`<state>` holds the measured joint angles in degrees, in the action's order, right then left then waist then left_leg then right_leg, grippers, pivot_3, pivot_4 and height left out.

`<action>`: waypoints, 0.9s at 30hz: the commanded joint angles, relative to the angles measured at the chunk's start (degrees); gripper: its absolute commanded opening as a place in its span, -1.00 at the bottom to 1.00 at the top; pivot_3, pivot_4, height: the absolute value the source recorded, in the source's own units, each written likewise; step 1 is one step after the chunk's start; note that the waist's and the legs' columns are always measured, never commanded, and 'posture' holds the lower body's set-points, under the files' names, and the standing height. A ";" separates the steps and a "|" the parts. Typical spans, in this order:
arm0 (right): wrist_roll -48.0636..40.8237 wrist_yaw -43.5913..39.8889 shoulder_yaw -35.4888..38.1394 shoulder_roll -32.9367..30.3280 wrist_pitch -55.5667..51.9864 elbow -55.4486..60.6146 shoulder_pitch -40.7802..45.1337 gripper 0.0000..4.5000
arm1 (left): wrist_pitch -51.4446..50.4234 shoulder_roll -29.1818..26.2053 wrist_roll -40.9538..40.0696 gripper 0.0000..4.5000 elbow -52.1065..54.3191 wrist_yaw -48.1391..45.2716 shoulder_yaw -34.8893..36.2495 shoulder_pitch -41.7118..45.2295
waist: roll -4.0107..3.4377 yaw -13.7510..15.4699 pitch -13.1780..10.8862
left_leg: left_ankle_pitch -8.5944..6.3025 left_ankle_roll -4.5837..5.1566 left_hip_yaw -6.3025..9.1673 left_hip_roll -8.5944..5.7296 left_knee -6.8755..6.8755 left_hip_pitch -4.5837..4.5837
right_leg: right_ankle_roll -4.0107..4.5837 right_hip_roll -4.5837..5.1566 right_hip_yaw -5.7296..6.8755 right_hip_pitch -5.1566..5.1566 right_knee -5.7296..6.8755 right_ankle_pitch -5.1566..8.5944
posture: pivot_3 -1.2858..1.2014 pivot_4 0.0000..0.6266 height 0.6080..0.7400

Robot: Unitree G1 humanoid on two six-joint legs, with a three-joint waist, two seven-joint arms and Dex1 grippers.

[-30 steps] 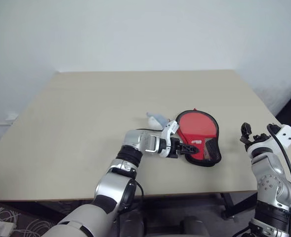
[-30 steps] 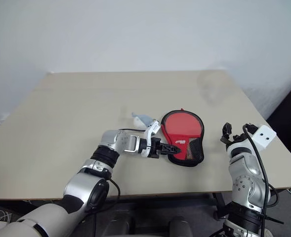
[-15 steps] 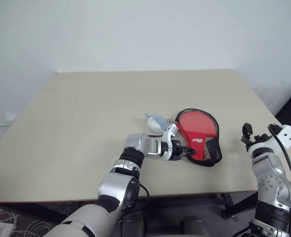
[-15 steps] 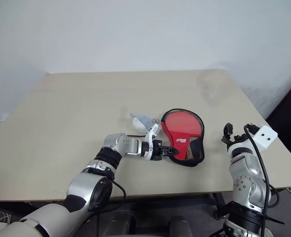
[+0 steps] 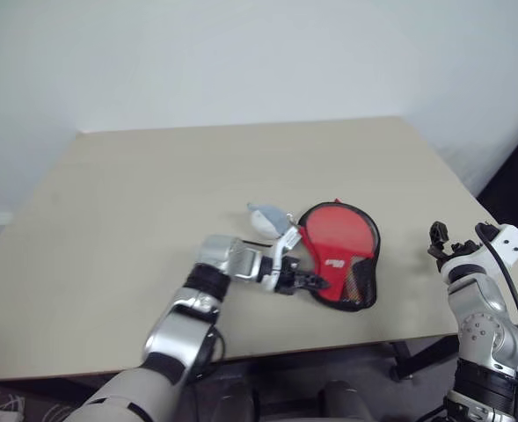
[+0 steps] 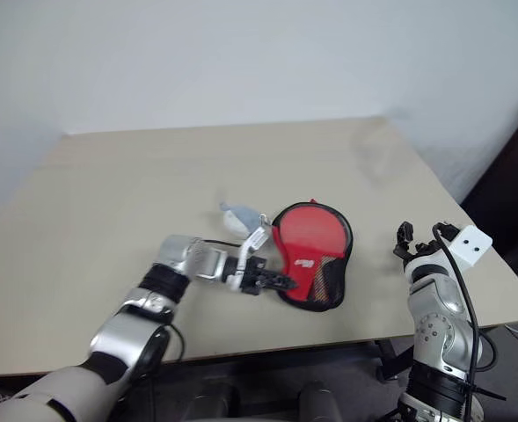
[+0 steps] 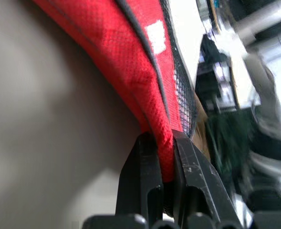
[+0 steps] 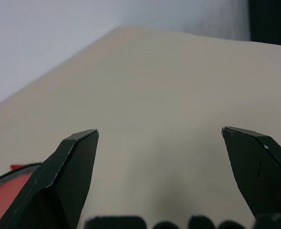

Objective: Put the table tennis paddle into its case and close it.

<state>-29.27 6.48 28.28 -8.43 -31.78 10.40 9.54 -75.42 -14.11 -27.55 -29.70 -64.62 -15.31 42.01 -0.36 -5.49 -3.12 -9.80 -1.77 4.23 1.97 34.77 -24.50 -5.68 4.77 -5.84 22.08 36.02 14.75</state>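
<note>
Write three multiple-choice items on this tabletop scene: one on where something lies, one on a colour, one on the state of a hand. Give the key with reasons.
1. Where is the small pale grey-blue soft lump?
A. on the beige table, beside the red paddle-shaped fabric case, on the side toward the robot's left
B. on top of the case
C. between the right hand's fingers

2. What colour is the trim around the case's edge?
A. white
B. black
C. yellow

3. What is the left hand doing?
A. hanging open above the table
B. shut on the case's edge
C. holding the lump

Key: A, the head views show the lump lying on the table next to the case; B, a dark rim runs round the red fabric; B, the left wrist view shows both fingers pinching red fabric, while the right hand stands wide open.
</note>
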 commanded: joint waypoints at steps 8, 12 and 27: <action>0.06 0.70 -0.86 -0.54 -0.99 2.54 -0.80 1.00 | -7.98 -9.98 -8.54 -1.00 19.53 -6.83 -9.69 -5.82 | -0.02 -0.03 -0.03 | 0.01 -0.02 0.00 0.00 0.36 -0.01 | -0.11 0.04 0.03 -0.16 0.02 0.21 | 0.03 -1.00 1.00; 0.02 0.82 -1.30 -0.38 -1.35 3.09 -1.27 1.00 | -10.79 -9.06 -10.83 -1.00 22.30 -4.12 -7.84 -7.96 | -0.03 -0.07 -0.03 | 0.02 -0.01 0.00 0.00 0.41 0.01 | -0.13 0.05 0.03 -0.14 0.09 0.16 | 0.03 -1.00 1.00; 0.05 0.80 -1.78 -1.06 -2.18 2.17 -0.47 1.00 | -7.45 -8.22 -12.62 -0.75 22.61 2.78 -0.86 -8.89 | -0.02 -0.05 -0.04 | 0.17 -0.15 -0.01 0.00 0.51 0.00 | -0.12 0.03 0.01 0.13 0.66 0.17 | 0.03 -1.00 1.00</action>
<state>-29.23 7.30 26.39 -8.55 -34.16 10.81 7.75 -84.93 -21.86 -39.24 -9.23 -61.76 -17.91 31.68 -0.38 -5.55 -3.16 -9.61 -1.95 4.23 1.97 35.26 -24.50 -5.79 4.80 -5.83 22.24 36.71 14.91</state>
